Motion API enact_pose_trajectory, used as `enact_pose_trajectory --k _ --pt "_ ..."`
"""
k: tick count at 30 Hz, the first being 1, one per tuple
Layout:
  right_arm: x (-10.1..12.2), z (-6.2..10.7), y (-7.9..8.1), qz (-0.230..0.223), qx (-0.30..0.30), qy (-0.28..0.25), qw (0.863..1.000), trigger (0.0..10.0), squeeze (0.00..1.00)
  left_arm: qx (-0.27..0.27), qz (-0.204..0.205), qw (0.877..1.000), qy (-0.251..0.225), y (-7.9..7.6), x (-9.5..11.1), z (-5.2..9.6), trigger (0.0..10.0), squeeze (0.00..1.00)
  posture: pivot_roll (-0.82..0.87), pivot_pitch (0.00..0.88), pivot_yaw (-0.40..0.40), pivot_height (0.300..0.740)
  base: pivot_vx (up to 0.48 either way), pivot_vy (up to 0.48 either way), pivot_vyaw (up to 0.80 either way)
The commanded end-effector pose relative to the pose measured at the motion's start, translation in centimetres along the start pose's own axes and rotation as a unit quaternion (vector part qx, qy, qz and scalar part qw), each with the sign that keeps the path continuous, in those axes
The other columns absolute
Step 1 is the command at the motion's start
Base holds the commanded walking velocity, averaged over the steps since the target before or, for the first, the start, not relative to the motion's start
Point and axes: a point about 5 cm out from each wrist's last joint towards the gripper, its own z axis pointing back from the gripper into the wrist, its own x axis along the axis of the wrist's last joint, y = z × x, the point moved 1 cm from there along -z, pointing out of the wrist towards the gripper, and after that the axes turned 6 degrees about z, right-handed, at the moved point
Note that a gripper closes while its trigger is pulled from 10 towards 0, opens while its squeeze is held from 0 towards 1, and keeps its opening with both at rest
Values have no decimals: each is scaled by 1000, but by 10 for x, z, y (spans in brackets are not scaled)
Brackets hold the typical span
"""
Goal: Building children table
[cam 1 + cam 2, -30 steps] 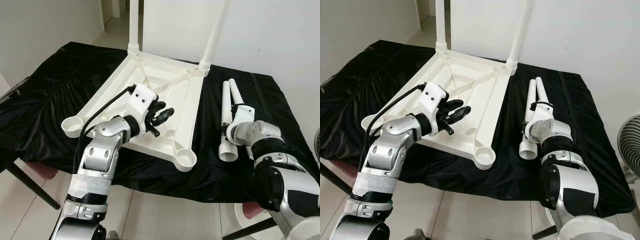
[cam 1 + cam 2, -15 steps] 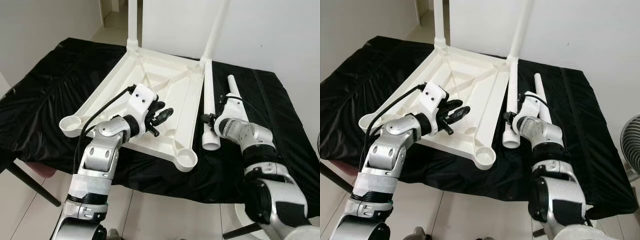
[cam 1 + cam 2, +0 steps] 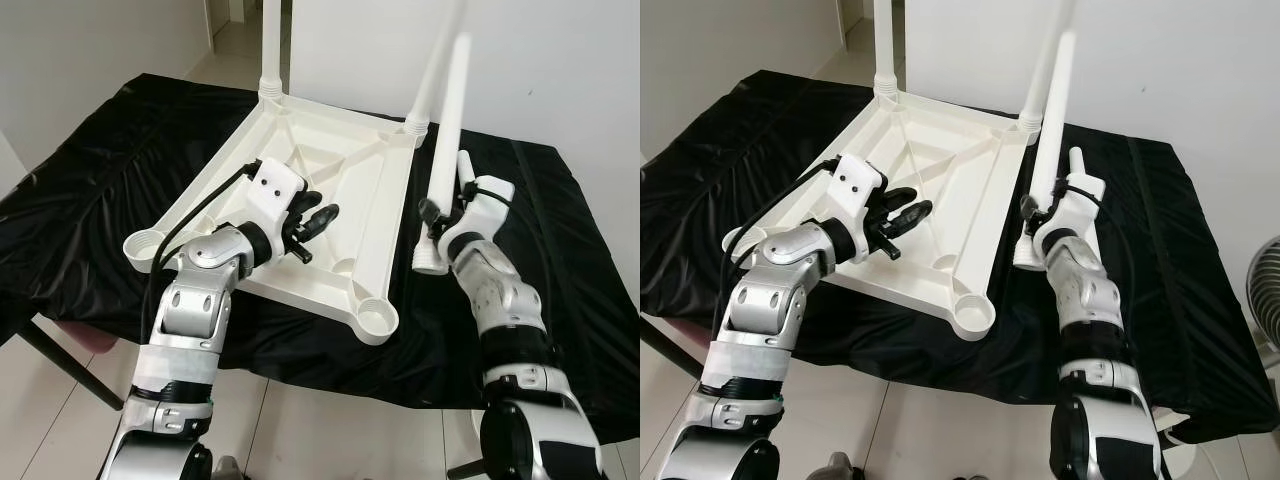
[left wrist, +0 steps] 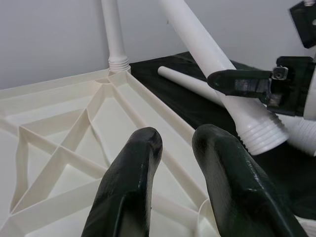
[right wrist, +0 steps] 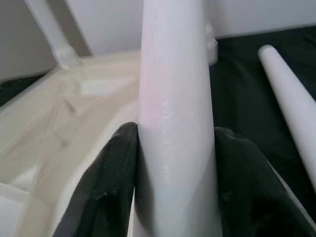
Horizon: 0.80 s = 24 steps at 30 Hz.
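Your right gripper (image 3: 432,212) is clamped on a white table leg (image 3: 445,150), holding it at a slant with its threaded end down, just above the black cloth (image 3: 90,190) to the right of the upturned white tabletop (image 3: 330,190). Your left gripper (image 3: 315,222) hovers over the near middle of the tabletop's ribbed underside, its fingers a little apart and holding nothing. Two legs already stand in the far corner sockets, and another loose leg (image 5: 291,94) lies on the cloth further right.
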Motion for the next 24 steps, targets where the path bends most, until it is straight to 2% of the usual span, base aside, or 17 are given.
enact_pose_trajectory --k 1,2,4,7,11,14,15,18,20,21,22,23,24 --pt "5 5 9 -11 42 -37 998 10000 0 53 27 998 -4 7 -1 -1 10000 0 129 53 -70 740 0 0 0" --pt "5 12 18 -24 85 -58 994 10000 0 27 54 998 -6 3 -2 -1 10000 1000 130 52 -70 740 0 0 0" --pt "6 17 25 -28 115 -70 991 10000 0 10 66 998 -7 0 -1 -2 10000 1000 129 52 -68 740 0 0 0" --pt "8 21 30 -26 135 -84 987 10000 0 6 59 998 -6 -2 -1 -2 10000 1000 126 51 -65 740 0 0 0" --pt "13 31 43 -9 188 -118 975 10000 0 -17 92 995 -18 -3 7 -6 10000 1000 126 47 -65 740 0 0 0" --pt "14 33 46 -8 199 -126 972 10000 0 -33 101 994 -21 -4 11 -7 10000 1000 125 50 -65 740 0 0 0" --pt "16 37 50 -2 219 -137 966 10000 0 -50 123 991 -22 -5 17 -9 10000 1000 126 50 -65 740 0 0 0" --pt "18 40 52 4 230 -148 962 10000 0 -69 141 987 -27 -6 22 -9 10000 1000 126 50 -65 740 0 0 0" --pt "18 41 52 1 234 -148 961 10000 0 -83 142 986 -31 -8 25 -9 10000 1000 126 49 -66 740 0 0 0" --pt "18 41 53 5 246 -147 958 10000 0 -101 157 982 -34 -10 30 -9 10000 518 125 48 -66 740 0 0 0" --pt "18 42 54 9 254 -147 956 10000 0 -114 169 978 -36 -11 34 -9 10000 518 125 48 -66 740 0 0 0" --pt "18 43 55 16 261 -147 954 10000 0 -139 183 972 -43 -14 39 -8 10000 0 125 48 -68 740 0 0 0" --pt "18 43 55 16 261 -147 954 10000 0 -139 183 972 -43 -14 39 -8 10000 0 125 48 -68 740 0 0 0"
